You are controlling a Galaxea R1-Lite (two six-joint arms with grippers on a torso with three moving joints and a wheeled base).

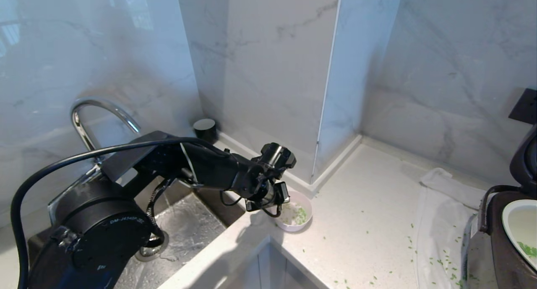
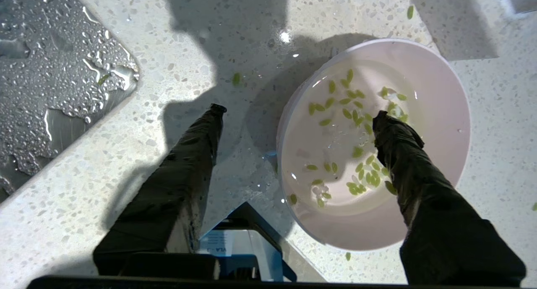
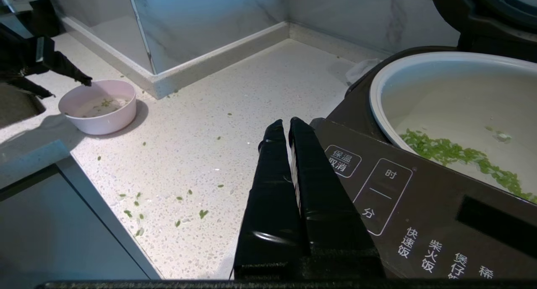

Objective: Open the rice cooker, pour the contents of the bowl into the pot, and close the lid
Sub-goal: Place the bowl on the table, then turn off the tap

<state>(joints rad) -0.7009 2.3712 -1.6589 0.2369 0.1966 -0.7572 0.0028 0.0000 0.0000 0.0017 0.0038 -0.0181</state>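
The left gripper [image 2: 295, 113], fingers spread, straddles the rim of the small pale pink bowl [image 1: 305, 222] on the speckled white counter [image 1: 361, 222], frame centre. The right wrist view shows the brown rice cooker [image 3: 402, 205] panel's white Chinese characters, green bits [image 3: 457, 157] in its whitish pot [image 3: 377, 77], and the right gripper [image 3: 285, 125] pressed together.

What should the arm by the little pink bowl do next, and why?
Probably lift the left gripper clear of the small round pale pink bowl. Its fingers are spread astride the rim, the bowl sits on the speckled white counter, and green bits already lie in the whitish inner pot.
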